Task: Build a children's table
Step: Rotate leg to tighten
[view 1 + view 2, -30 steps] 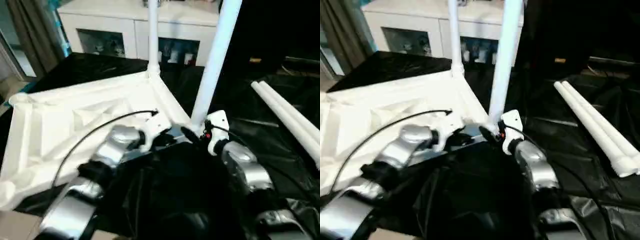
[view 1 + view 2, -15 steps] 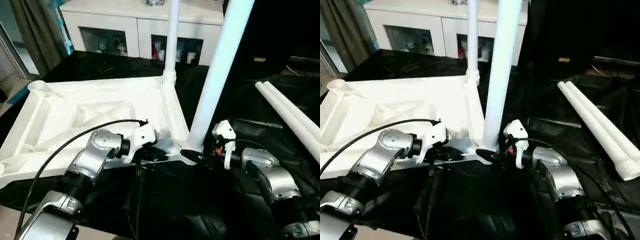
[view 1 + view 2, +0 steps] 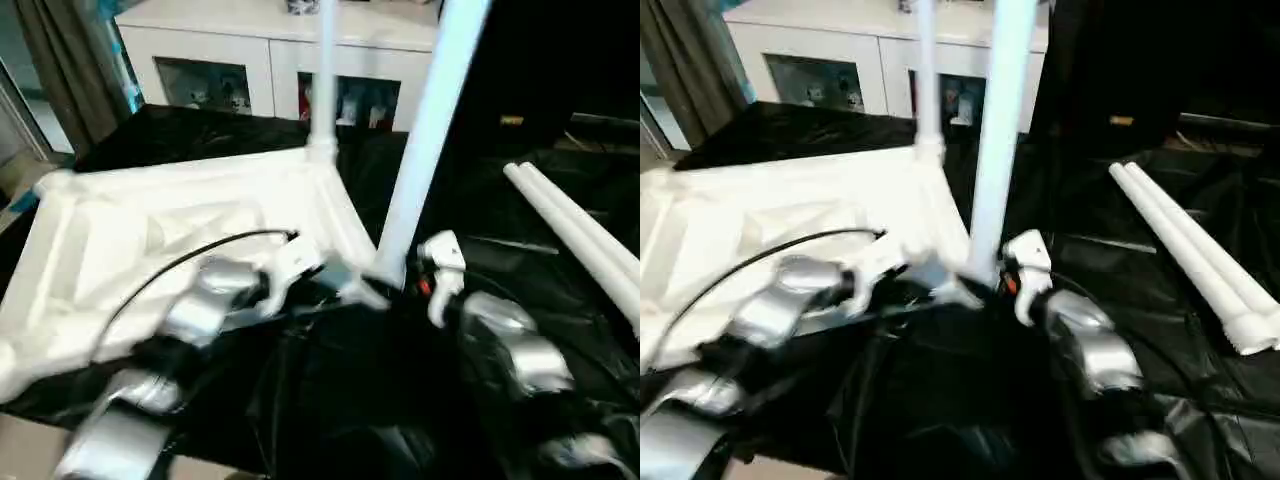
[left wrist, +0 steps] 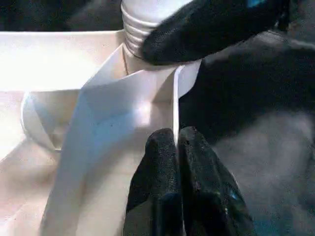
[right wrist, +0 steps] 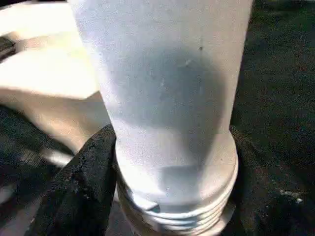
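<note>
The children's table top (image 3: 150, 230) lies ribbed side up on the black-covered work table. Two white legs stand in its corner sockets, a far leg (image 3: 323, 70) and a near leg (image 3: 425, 130). My right gripper (image 5: 172, 196) is at the near leg's threaded base, with a black finger (image 5: 88, 172) pressed against each side, so it is shut on that leg. My left gripper (image 4: 175, 135) is next to that corner socket, and its fingers are pinched together on the thin rim wall of the top (image 4: 174, 98).
Two loose white legs (image 3: 575, 235) lie side by side on the black cover at the right. A white cabinet (image 3: 250, 50) stands behind the work table, with a curtain (image 3: 60, 70) at the far left. Black cover (image 3: 350, 400) lies wrinkled in front of me.
The table top, its standing legs and my arms have shifted and blurred as they moved. Both grippers stay at the near corner, and the right fingers have drawn in around the leg's base.
</note>
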Robot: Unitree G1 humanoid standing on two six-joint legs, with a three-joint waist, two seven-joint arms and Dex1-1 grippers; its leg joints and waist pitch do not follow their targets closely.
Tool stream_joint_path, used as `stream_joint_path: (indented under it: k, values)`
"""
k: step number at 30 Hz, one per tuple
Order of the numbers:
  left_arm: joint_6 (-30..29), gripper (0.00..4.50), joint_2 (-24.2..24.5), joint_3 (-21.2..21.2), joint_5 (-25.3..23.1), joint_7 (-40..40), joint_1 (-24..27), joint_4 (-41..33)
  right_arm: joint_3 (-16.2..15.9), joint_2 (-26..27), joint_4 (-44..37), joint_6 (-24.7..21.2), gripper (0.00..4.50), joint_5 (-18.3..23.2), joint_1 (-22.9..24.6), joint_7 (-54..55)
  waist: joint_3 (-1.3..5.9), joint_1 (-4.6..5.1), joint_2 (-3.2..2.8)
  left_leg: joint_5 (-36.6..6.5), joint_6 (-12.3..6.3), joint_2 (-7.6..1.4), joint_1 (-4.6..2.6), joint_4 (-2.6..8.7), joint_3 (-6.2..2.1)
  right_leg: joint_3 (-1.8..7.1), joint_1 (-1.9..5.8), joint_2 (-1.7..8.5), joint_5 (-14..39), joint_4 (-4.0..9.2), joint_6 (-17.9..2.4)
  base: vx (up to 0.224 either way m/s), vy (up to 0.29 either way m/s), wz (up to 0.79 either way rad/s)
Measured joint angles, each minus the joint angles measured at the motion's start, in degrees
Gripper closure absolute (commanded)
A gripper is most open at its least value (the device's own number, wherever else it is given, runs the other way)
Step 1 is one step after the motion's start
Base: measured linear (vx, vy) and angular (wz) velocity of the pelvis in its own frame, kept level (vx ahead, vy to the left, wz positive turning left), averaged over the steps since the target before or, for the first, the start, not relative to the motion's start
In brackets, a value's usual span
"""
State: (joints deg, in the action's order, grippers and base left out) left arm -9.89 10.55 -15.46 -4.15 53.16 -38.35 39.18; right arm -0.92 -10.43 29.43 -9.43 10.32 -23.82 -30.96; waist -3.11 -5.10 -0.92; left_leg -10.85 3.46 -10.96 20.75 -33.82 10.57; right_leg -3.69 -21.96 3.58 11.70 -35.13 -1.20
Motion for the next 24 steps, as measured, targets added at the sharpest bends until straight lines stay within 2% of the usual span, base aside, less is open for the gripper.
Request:
stream_joint_path:
  k: [4, 7, 8, 9, 13, 14, 19, 24]
  values:
    - [-0.29, 4.5, -3.74, 0.5, -0.14, -6.25, -2.44, 4.49, 1.55, 3.62, 3.36, -0.16, 1.69, -1.47, -2.96, 9.57, 0.01, -0.07, -0.01, 0.0, 0.0, 0.0, -0.14, 0.03, 0.0, 0.0, 0.13, 0.0, 0.0, 0.01, 0.02, 0.0, 0.0, 0.0]
    - [-0.08, 4.5, -4.77, 0.61, -0.38, -7.69, -3.15, 5.82, 1.55, 4.68, 5.28, 1.16, 1.69, -2.09, -3.97, 11.73, 0.03, -0.07, -0.04, 0.0, 0.0, 0.03, -0.17, 0.03, 0.0, 0.0, 0.2, 0.02, -0.01, 0.02, 0.02, 0.0, 0.0, 0.0]
    - [0.1, 4.5, -4.82, 0.65, -0.44, -7.72, -3.26, 6.09, 1.55, 4.75, 5.57, 1.57, 1.14, -2.15, -4.03, 11.84, 0.03, -0.07, -0.05, 0.0, 0.0, 0.03, -0.17, 0.03, 0.0, 0.0, 0.2, 0.02, -0.01, 0.03, 0.02, 0.0, 0.0, 0.0]
    - [0.3, 4.5, -4.85, 0.65, -0.55, -7.72, -3.26, 6.15, 1.55, 4.73, 5.76, 2.04, 1.0, -2.23, -4.01, 11.75, 0.03, -0.08, -0.05, 0.0, 0.0, 0.03, -0.17, 0.03, 0.0, 0.0, 0.21, 0.02, -0.01, 0.02, 0.02, 0.0, 0.0, 0.0]
    - [0.99, 4.5, -4.69, 0.61, -0.78, -7.25, -3.29, 6.23, 1.12, 4.41, 5.86, 2.82, 0.88, -3.22, -3.83, 10.2, 0.03, -0.06, -0.05, 0.0, 0.0, 0.03, -0.14, 0.05, -0.01, 0.0, 0.18, 0.02, -0.02, 0.02, 0.02, 0.0, 0.0, 0.0]
    - [1.36, 4.5, -4.52, 0.49, -0.79, -6.93, -3.27, 6.26, 1.11, 4.12, 5.82, 2.92, 0.61, -3.21, -3.81, 9.57, 0.03, -0.06, -0.05, 0.0, 0.0, 0.03, -0.14, 0.05, -0.01, 0.0, 0.17, 0.02, -0.02, 0.02, 0.02, 0.0, 0.0, 0.0]
    - [4.96, 4.5, -0.69, 0.25, -0.4, -1.11, -1.5, 4.25, -1.36, 0.1, 3.87, 4.9, 0.61, -2.75, -1.85, -0.44, 0.02, -0.01, -0.06, 0.0, 0.0, -0.01, -0.02, 0.23, -0.01, -0.03, 0.01, -0.01, 0.01, 0.04, 0.06, 0.0, 0.0, 0.0]
    - [7.62, 4.5, 3.19, -0.67, 0.71, 7.58, 1.67, -0.8, -3.33, -4.15, 0.8, 3.39, 0.61, -0.96, -0.2, -10.84, 0.04, -0.18, -0.14, 0.16, -0.26, -0.03, 0.28, 0.17, -0.01, -0.05, -0.17, -0.03, 0.14, 0.13, 0.14, 0.0, 0.0, 0.0]
